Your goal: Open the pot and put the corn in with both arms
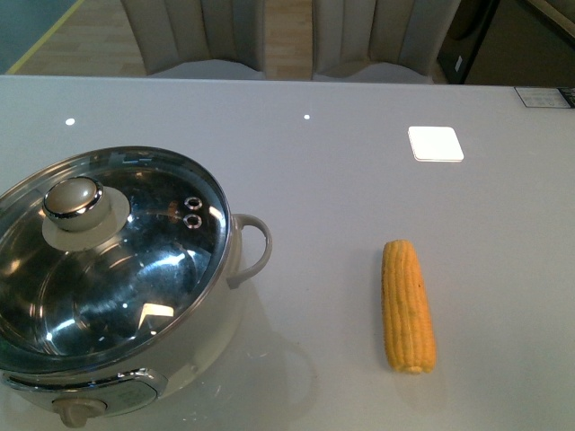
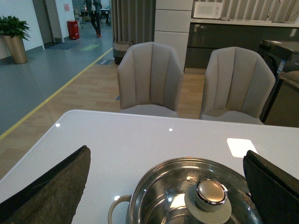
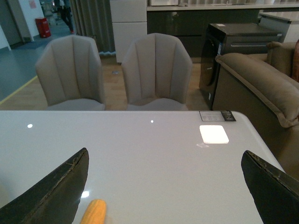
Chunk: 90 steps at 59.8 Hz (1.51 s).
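Front view: the pot [image 1: 225, 310], glass lid [image 1: 135, 269] on, sits at 8 o'clock on the table [image 1: 341, 180]. The corn [image 1: 408, 305] lies at 4 o'clock, well apart, and a label [image 1: 544, 97] at 2 o'clock is unreadable. Left wrist view: the left tool [image 2: 167, 154] is spread wide, with the lid's knob [image 2: 210, 192] showing between its fingers. Right wrist view: the right tool [image 3: 164, 156] is wide and empty, and only the corn's tip shows.

The left end effector [image 2: 167, 154] has two wedge-shaped fingers [image 2: 51, 191], dark and rough with scuffed edges. The right end effector [image 3: 164, 154] has the same fingers [image 3: 46, 196].
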Available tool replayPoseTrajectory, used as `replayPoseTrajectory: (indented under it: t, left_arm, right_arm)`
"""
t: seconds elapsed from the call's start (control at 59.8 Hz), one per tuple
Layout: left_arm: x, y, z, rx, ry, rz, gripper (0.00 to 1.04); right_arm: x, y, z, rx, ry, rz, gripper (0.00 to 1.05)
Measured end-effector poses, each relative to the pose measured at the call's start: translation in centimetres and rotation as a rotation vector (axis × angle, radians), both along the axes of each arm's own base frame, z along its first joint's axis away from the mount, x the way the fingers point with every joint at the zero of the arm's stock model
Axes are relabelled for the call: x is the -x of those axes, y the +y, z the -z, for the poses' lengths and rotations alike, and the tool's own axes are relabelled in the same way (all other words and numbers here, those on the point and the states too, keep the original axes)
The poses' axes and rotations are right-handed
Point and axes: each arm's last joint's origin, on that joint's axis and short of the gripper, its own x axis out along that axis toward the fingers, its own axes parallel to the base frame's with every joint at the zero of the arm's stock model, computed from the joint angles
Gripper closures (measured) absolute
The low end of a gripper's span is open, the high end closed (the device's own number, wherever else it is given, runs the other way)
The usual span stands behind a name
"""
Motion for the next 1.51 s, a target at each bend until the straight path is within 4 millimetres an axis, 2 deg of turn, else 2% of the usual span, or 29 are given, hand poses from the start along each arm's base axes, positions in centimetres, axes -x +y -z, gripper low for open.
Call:
replayPoseTrajectory:
  t: [0.067,0.134,0.268,0.351,0.502,0.619,0.719,0.819,1.12,1.505]
  left_arm:
    - [-0.2,-0.1,0.2,0.047,0.148,-0.085,0.07]
    - [-0.7,-0.2,0.2,0.061,0.201,-0.081,0.07]
    - [-2.1,-0.3,-1.3,0.079,0.184,-0.039,0.07]
    - [-3.7,-0.5,-2.2,0.079,0.156,-0.028,0.07]
    - [-6.9,-1.4,-2.0,0.077,0.141,0.019,0.07]
    - [-9.6,-2.5,-0.9,0.075,0.131,0.052,0.07]
    - [-12.1,-3.7,1.1,0.054,0.142,0.09,0.07]
    - [-13.3,-4.3,3.2,0.025,0.158,0.093,0.07]
    - [-14.5,-5.0,8.1,-0.039,0.226,0.057,0.07]
    - [-14.9,-6.0,10.3,-0.063,0.281,0.047,0.07]
  right_arm:
    - [0.0,0.0,0.0,0.0,0.0,0.002,0.09]
    - [0.0,0.0,0.0,0.0,0.0,0.002,0.09]
    - [0.0,0.0,0.0,0.0,0.0,0.002,0.09]
    - [0.0,0.0,0.0,0.0,0.0,0.002,0.09]
    - [0.0,0.0,0.0,0.0,0.0,0.002,0.09]
    - [0.0,0.0,0.0,0.0,0.0,0.002,0.09]
    - [0.0,0.0,0.0,0.0,0.0,0.002,0.09]
    - [0.0,0.0,0.0,0.0,0.0,0.002,0.09]
    - [0.0,0.0,0.0,0.0,0.0,0.002,0.09]
    - [0.0,0.0,0.0,0.0,0.0,0.002,0.09]
